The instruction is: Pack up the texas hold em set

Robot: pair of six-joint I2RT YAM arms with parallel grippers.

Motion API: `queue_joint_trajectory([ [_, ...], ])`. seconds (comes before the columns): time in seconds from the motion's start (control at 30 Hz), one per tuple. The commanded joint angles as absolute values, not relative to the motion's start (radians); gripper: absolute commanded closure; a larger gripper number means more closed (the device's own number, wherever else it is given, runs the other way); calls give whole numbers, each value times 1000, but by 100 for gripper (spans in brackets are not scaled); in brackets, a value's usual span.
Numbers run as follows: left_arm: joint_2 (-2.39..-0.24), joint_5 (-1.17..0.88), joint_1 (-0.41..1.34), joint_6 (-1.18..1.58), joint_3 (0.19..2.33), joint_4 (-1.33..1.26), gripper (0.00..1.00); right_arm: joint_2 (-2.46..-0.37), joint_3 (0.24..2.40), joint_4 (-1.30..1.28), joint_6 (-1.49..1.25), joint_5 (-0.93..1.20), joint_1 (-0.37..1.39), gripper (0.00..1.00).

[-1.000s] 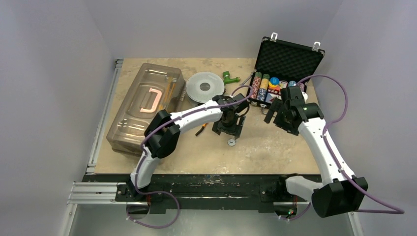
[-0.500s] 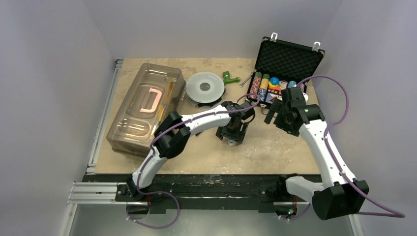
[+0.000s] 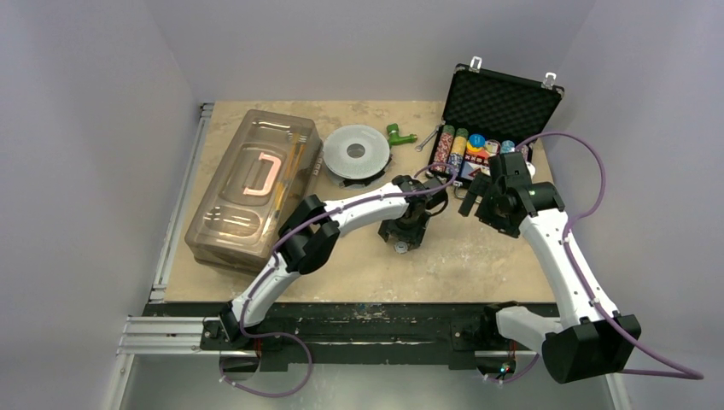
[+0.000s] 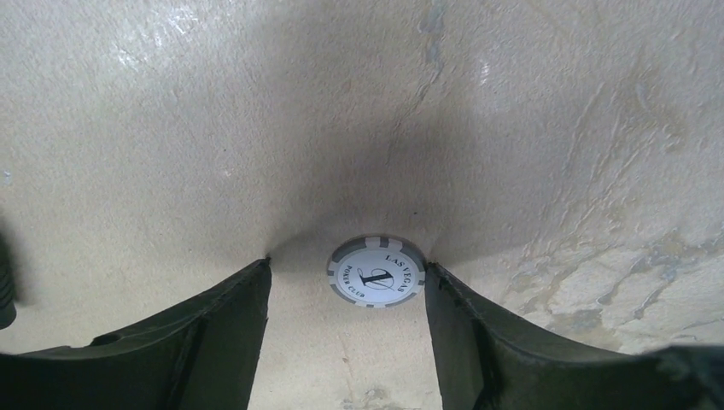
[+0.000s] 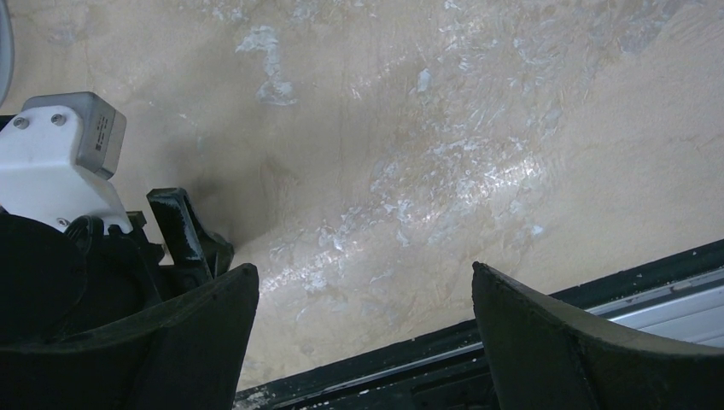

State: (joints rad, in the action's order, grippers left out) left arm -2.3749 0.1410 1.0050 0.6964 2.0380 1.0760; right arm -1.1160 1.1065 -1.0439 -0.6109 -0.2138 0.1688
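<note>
Left wrist view had the left end effector (image 4: 346, 269) down at the surface (image 4: 256, 128), fingers (image 4: 222, 342) parted around a lone grey-and-white poker chip (image 4: 376, 272) lying flat, not yet gripped. Collecting that stray seemed the step in hand; next the fingers would need to pinch its rim and carry it to the open black briefcase (image 3: 504, 102) far right. The right end effector (image 5: 363, 269), wide open and empty, hovered across that path; a clear bin (image 3: 248, 184) and spool (image 3: 356, 151) lay left.

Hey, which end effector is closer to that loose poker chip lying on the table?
Left. The left end effector straddles the poker chip, a finger on each side. The right end effector hangs open off to its right, near the black case.
</note>
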Motion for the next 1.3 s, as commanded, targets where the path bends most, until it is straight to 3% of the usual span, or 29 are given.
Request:
queue_joint_trajectory([
  [0.0,-2390,190,1020,703,2076,1121,38,-1097,1099,-1043,-627,-201,166,9],
  [0.13,-2394,188,1035,706,2071,1128,40,-1105,1092,-1033,-632,-189,166,9],
  [0.3,-2407,182,1035,694,2063,1127,50,-1106,1089,-1031,-630,-187,165,9],
  [0.77,-2414,105,1013,582,2047,1055,47,-1115,1089,-1027,-612,-181,166,9],
  [1.27,-2414,86,999,513,2018,1044,61,-1147,1079,-1007,-595,-163,164,9],
])
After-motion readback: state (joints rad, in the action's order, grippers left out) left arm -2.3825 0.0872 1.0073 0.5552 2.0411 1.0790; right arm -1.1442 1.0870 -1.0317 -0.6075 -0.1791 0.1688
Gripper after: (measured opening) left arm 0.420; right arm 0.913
